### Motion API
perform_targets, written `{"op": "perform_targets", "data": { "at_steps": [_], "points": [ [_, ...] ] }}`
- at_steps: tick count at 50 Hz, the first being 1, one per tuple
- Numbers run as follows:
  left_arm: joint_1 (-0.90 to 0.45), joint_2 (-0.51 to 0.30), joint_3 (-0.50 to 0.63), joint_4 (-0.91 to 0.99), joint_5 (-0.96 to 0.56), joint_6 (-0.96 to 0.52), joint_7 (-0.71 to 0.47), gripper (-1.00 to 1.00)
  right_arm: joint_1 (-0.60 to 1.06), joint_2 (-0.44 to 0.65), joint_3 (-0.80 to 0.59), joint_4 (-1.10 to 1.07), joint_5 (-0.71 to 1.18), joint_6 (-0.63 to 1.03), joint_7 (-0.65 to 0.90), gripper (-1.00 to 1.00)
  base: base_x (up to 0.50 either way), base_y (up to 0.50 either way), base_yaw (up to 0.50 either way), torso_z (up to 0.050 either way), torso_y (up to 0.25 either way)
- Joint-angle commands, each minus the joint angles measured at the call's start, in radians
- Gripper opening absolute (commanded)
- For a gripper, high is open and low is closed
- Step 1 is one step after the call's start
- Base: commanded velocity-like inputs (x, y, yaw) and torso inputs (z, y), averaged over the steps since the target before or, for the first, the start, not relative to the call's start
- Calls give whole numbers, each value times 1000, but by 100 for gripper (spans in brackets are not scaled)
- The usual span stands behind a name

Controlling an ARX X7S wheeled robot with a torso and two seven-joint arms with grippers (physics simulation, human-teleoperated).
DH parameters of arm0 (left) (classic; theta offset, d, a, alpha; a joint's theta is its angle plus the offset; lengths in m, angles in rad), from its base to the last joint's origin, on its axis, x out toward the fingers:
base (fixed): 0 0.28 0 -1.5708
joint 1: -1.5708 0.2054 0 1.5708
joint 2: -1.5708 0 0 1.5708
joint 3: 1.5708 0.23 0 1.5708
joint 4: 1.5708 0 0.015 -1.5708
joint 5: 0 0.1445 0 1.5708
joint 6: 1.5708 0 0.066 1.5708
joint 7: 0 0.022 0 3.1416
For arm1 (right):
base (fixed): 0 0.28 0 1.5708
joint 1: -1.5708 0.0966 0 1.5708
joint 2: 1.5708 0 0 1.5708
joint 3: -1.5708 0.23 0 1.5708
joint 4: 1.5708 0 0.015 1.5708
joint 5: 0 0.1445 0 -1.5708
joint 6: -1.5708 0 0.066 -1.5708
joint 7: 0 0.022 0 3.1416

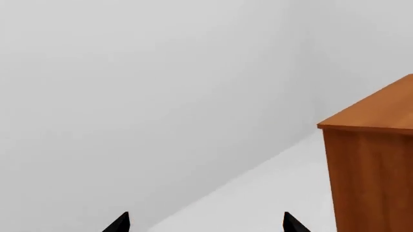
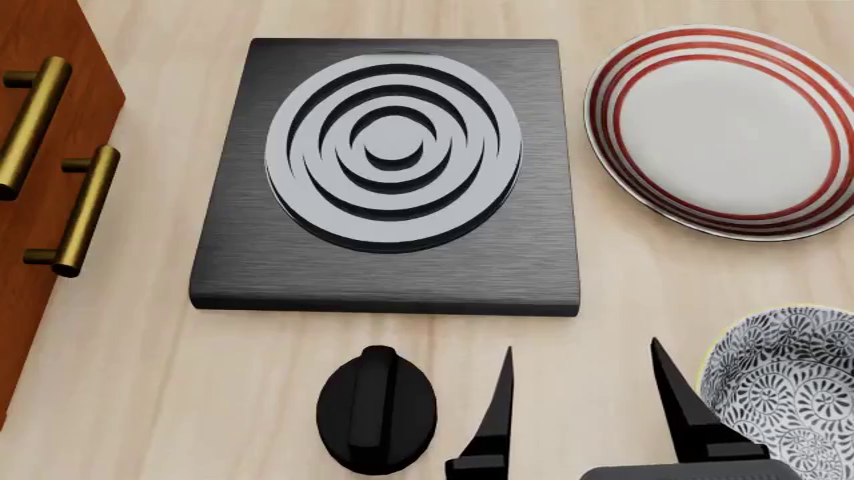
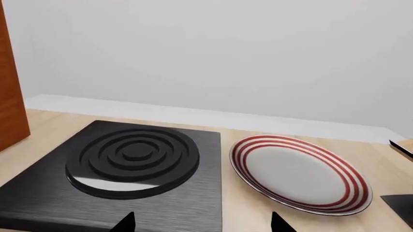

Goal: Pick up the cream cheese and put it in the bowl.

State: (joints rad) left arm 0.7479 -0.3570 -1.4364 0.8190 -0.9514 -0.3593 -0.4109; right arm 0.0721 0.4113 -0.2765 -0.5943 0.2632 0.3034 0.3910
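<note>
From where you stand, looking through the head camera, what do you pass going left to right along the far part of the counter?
Wooden cabinet with brass handles → black stove plate with the ringed burner → white plate with red rings. The cream cheese is not in view.

Your right gripper [image 2: 581,400] hangs low in the head view, jaws spread wide and empty; your left gripper [image 1: 206,223] is also parted.

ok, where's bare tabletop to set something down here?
Bare wood runs between the stove front edge and the knob, widest left toward the cabinet. A smaller patch lies between the plate and bowl. Crowded near the right gripper, beside knob and bowl.
</note>
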Motion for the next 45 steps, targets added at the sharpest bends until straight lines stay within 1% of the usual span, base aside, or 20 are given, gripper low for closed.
{"op": "perform_targets", "data": {
  "at_steps": [1, 3, 4, 6, 7, 9, 10, 11, 16, 17, 20, 22, 26, 28, 30, 34, 38, 40, 42, 45],
  "points": [
    [-14, -25, -74, -36, -73, -71, 71, 100, -1, 2, 0, 3, 1, -7, 2, 100, 0, 0, 0, 0, 0],
    [-22, -27, -57, -31, -47, -84, 59, 100, -1, 2, -1, 2, -2, -9, 4, 100, 0, 0, 0, 0, 0],
    [-12, -59, -87, -34, -98, -109, 30, 100, -3, 3, -1, 0, -2, -11, 4, 100, 0, 0, 0, 0, 0],
    [-39, -21, -44, -30, -46, -85, 70, 100, -2, 3, 1, 0, 0, -11, 5, 100, 0, 0, 0, 0, 0],
    [-32, -38, -61, -29, -65, -100, 51, 100, -1, 3, 2, -2, 1, -9, 6, 100, 0, 0, 0, 0, 0],
    [-28, -48, -67, -20, -61, -98, 74, 100, 0, 4, 1, -3, 1, -7, 6, 100, 0, 0, 0, 0, 0],
    [-42, -30, -41, -19, -26, -94, 74, 100, 0, 4, 2, -5, 3, -8, 6, 100, 0, 0, 0, 0, 0],
    [-52, -16, -37, -24, -37, -79, 101, 100, 0, 5, 2, -7, 4, -7, 7, 100, 0, 0, 0, 0, 0],
    [-49, -27, -35, -14, -21, -100, 96, 100, -3, 8, 8, -25, 14, -2, 9, 100, 0, 0, 0, 0, 0],
    [-56, -31, -42, -21, -46, -96, 106, 100, -1, 13, 8, -42, 16, 14, 11, 100, 0, 0, 0, 0, 0],
    [-69, -5, -11, -14, 20, -77, 133, 100, -8, 34, 20, -121, 45, 59, 15, 100, 0, 0, 0, 0, 0],
    [-71, -6, -11, -13, 22, -83, 130, 100, -15, 44, 25, -161, 58, 81, 20, 100, 0, 0, 0, 0, 0],
    [-77, 6, 1, -9, 54, -76, 148, 100, -73, 81, 6, -263, 73, 100, 9, 100, 0, 0, 0, 0, 0],
    [-78, 0, -22, -12, 3, -83, 147, 100, -94, 93, 1, -303, 84, 107, 7, 100, 0, 0, 0, 0, 0],
    [-73, -8, -15, -1, 27, -99, 132, 100, -116, 103, -4, -331, 102, 111, 0, 100, 0, 0, 0, 0, 0],
    [-76, -1, -18, -9, 12, -94, 163, 100, -159, 135, -13, -384, 139, 127, -13, 100, 0, 0, 0, 0, 0],
    [-76, -9, -16, 0, 19, -109, 154, 100, -176, 165, 1, -433, 195, 148, -8, 100, 0, 0, 0, 0, 0],
    [-76, -10, -16, 1, 21, -114, 155, 100, -194, 182, -10, -443, 199, 133, -17, 100, 0, 0, 0, 0, 0],
    [-75, -13, -16, 4, 23, -120, 157, 100, -250, 185, -44, -403, 150, 49, -48, 100, 0, 0, 0, 0, 0],
    [-72, -15, -12, 8, 34, -129, 159, 100, -256, 203, -47, -419, 196, 58, -64, 100, 0, 0, 0, 0, 0]
  ]
}}
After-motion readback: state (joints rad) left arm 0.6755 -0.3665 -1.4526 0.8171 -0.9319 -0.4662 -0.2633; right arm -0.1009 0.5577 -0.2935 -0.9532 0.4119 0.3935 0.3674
